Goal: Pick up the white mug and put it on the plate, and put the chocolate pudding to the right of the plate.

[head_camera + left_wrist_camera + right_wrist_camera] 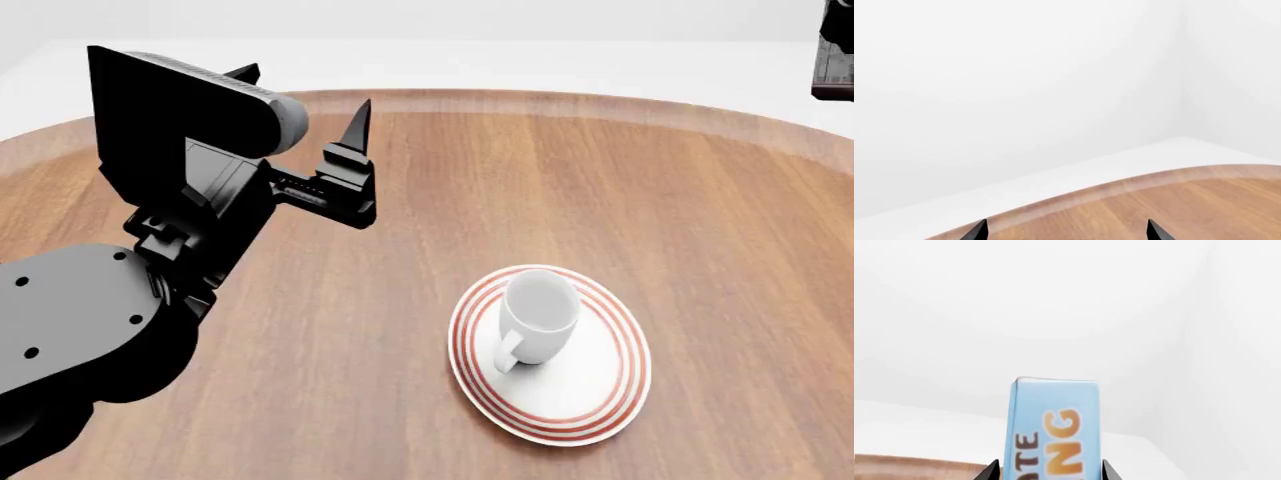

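The white mug (pixel 537 318) stands upright on the red-ringed plate (pixel 603 398) at the near right of the round wooden table, its handle toward me. My left gripper (pixel 302 98) is open and empty, raised over the table's left side, well left of the plate; in the left wrist view its gripper (pixel 1066 232) shows only two spread tips over the table edge. My right gripper (pixel 1052 471) is shut on the chocolate pudding (pixel 1054 425), held upright in the air with its blue face to the camera. In the head view only a dark part of the right gripper (pixel 834 60) and the lower end of the pudding show at the top right.
The wooden table (pixel 561 180) has a curved far edge, with white floor and walls beyond it. The table edge (pixel 1121 187) also shows in the left wrist view. My left arm fills the head view's lower left.
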Robot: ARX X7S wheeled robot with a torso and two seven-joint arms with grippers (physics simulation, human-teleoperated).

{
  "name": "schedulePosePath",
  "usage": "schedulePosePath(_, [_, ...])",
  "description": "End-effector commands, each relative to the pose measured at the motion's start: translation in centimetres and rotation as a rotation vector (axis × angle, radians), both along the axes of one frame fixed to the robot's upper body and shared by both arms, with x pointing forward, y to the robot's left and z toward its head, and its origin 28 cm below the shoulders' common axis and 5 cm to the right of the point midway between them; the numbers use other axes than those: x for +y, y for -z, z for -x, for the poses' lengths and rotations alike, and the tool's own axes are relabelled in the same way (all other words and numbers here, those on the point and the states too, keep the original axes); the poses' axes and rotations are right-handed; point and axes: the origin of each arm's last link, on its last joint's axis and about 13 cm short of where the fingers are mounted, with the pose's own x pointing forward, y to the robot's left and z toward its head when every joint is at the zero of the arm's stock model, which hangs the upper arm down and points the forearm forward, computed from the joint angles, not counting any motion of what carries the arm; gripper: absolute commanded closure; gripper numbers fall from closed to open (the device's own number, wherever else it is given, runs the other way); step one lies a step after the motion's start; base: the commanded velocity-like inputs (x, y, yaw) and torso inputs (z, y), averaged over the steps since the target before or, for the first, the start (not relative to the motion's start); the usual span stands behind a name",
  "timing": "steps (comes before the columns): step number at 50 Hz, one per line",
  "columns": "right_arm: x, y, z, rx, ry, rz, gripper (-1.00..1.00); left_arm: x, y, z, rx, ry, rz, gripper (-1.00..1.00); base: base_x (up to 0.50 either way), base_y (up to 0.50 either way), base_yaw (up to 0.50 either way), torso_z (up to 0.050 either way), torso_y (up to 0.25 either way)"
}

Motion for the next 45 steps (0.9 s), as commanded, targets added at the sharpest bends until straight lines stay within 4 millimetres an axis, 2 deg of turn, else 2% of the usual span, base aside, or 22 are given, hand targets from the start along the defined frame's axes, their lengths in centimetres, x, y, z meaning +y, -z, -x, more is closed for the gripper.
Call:
schedulePosePath(1, [-3.5,-1.1,-4.8,0.211,0.000,-0.020,1.00,-0.1,0.1,-0.1,0.003,0.001,-0.005,-1.00,0.00,0.00,0.00,0.000,0.000])
schedulePosePath(5, [-4.7,-1.2,-6.3,0.274,0.047,-0.027,1.00,-0.1,0.1,-0.1,0.004,0.000,-0.005,-1.00,0.00,0.00,0.00,0.000,0.000])
schedulePosePath(13, [-6.2,-0.9,-8.1,0.425,0.000,-0.007,1.00,-0.2,0.2,0.0,0.003,0.004,-0.005,-1.00,0.00,0.00,0.00,0.000,0.000])
schedulePosePath(14, [-6.3,-0.8,-8.3,0.444,-0.006,0.047,1.00,-0.2,0.2,0.0,0.002,0.004,-0.006,-1.00,0.00,0.00,0.00,0.000,0.000])
schedulePosePath(24, [-7.6,-0.2,-10.3,0.548,0.033,0.031,1.00,-0.3,0.4,-0.1,0.005,0.008,-0.009,-1.00,0.00,0.00,0.00,0.000,0.000])
schedulePosePath(35, [-8.7,0.9,-11.2,0.645,0.070,-0.006,1.00,-0.2,0.5,-0.2,0.008,0.008,-0.007,-1.00,0.00,0.00,0.00,0.000,0.000])
schedulePosePath(45, [-9.1,2.4,-12.3,0.689,0.033,-0.157,1.00,-0.3,0.6,-0.2,0.009,0.010,-0.007,-1.00,0.00,0.00,0.00,0.000,0.000])
